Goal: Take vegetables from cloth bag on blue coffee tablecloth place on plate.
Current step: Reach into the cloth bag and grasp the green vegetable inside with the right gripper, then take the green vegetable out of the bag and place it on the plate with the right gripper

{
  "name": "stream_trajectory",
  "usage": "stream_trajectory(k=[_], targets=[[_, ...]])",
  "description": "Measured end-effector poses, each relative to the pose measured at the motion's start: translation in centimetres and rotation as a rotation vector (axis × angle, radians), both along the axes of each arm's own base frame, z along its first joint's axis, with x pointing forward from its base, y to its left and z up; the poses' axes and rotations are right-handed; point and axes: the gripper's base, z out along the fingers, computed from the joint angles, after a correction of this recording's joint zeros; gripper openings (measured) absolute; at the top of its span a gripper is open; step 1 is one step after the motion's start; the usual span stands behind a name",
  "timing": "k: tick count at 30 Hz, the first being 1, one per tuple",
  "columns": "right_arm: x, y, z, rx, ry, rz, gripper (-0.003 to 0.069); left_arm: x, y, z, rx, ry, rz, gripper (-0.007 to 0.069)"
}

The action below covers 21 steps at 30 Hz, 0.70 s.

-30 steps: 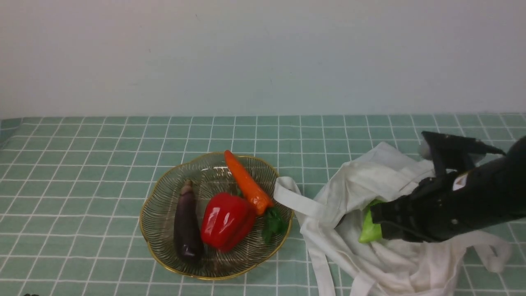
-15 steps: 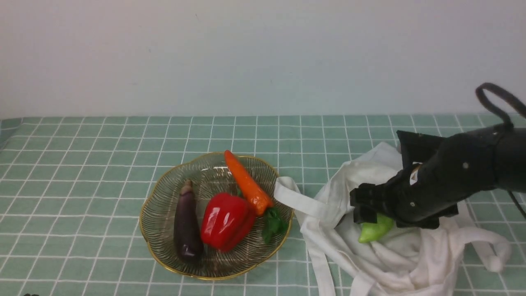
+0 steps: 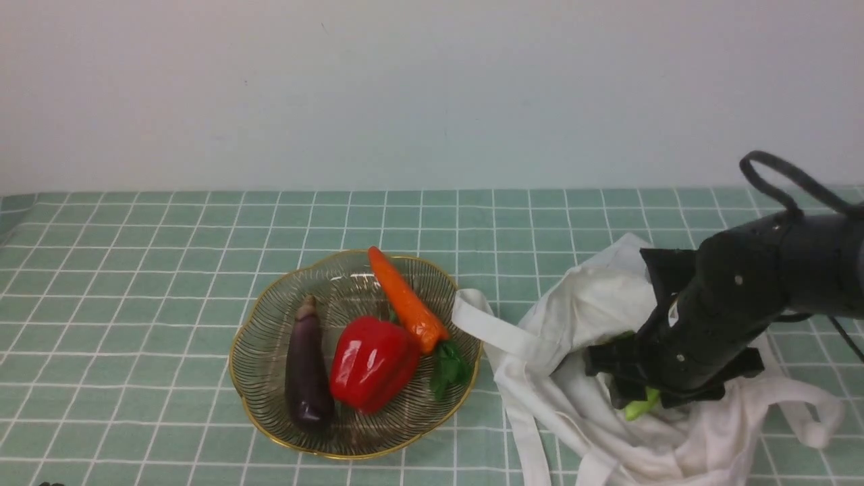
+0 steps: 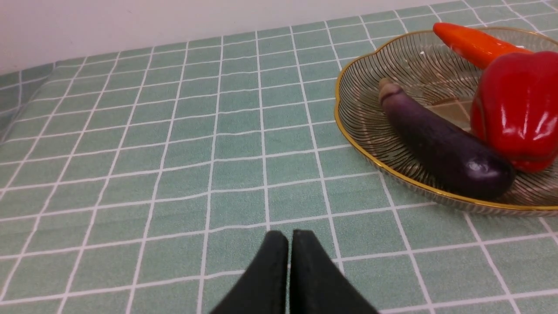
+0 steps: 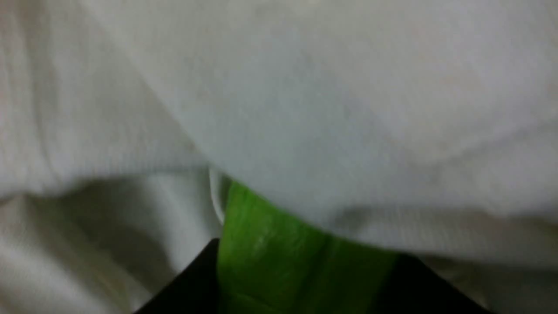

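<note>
- White cloth bag [image 3: 540, 337]: we see the green vegetable [image 3: 641, 405] in it, between the right gripper's [image 5: 307, 257] fingers; we can't tell if they squeeze.
- Glass plate [image 3: 253, 405]: we see eggplant [image 3: 309, 371], pepper [image 3: 374, 364], carrot [image 3: 408, 304].
- We see the vegetable's tip has moved nearer us.
- Our left gripper [image 4: 290, 240] is closed over the green checked tablecloth [image 3: 169, 304].
- We see a pale wall [image 3: 405, 94] behind.

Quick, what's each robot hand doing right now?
Left gripper: closed, holding nothing.
Right gripper: fingers on both sides of the green vegetable; I can't tell if it's gripped yet.
</note>
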Motion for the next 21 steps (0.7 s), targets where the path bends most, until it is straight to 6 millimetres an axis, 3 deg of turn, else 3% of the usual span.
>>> stream_trajectory(k=[7, 16, 21], targets=[[-2.5, -0.2, 4.2, 0.061, 0.051, 0.014, 0.0373, 0.0, 0.0, 0.0, 0.000, 0.000, 0.000, -0.0008], [-5.3, 0.5, 5.5, 0.167, 0.254, 0.162, 0.0373, 0.0, 0.0, 0.0, 0.000, 0.000, 0.000, -0.0008], [-6.4, 1.3, 7.1, 0.285, 0.260, 0.272, 0.0373, 0.0, 0.0, 0.0, 0.000, 0.000, 0.000, -0.0008]])
